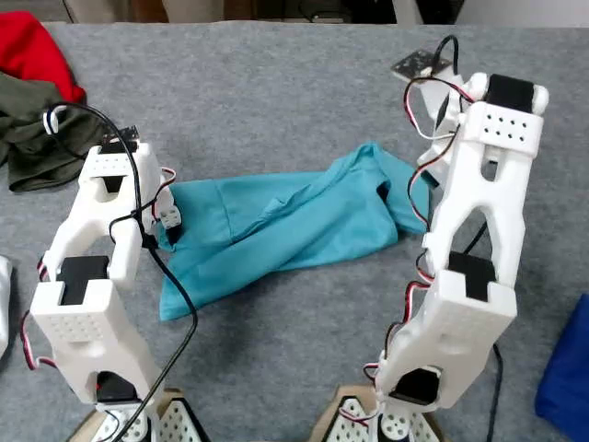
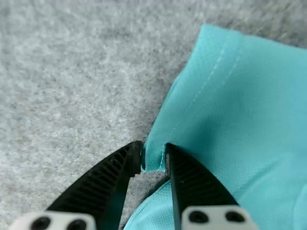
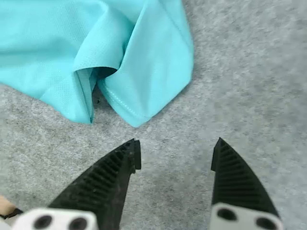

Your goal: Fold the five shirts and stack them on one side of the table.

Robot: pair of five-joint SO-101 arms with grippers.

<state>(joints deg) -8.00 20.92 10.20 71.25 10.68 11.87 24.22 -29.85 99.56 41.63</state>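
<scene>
A teal shirt [image 1: 285, 226] lies crumpled across the middle of the grey table. My left gripper [image 2: 153, 155] is partly open around a fold at the teal shirt's [image 2: 240, 120] left edge, with the cloth between its black fingers [image 2: 184, 177]. In the high view that gripper [image 1: 168, 221] sits at the shirt's left side. My right gripper [image 3: 175, 148] is open above bare table, just off the teal shirt's [image 3: 105, 52] right end, nothing between its fingers. The right arm [image 1: 479, 212] stands beside that end.
A red shirt [image 1: 32, 51] and a dark olive shirt [image 1: 37, 129] lie heaped at the far left. A blue shirt [image 1: 566, 373] pokes in at the near right edge. A small grey plate [image 1: 419, 64] at the back right is part of the right arm.
</scene>
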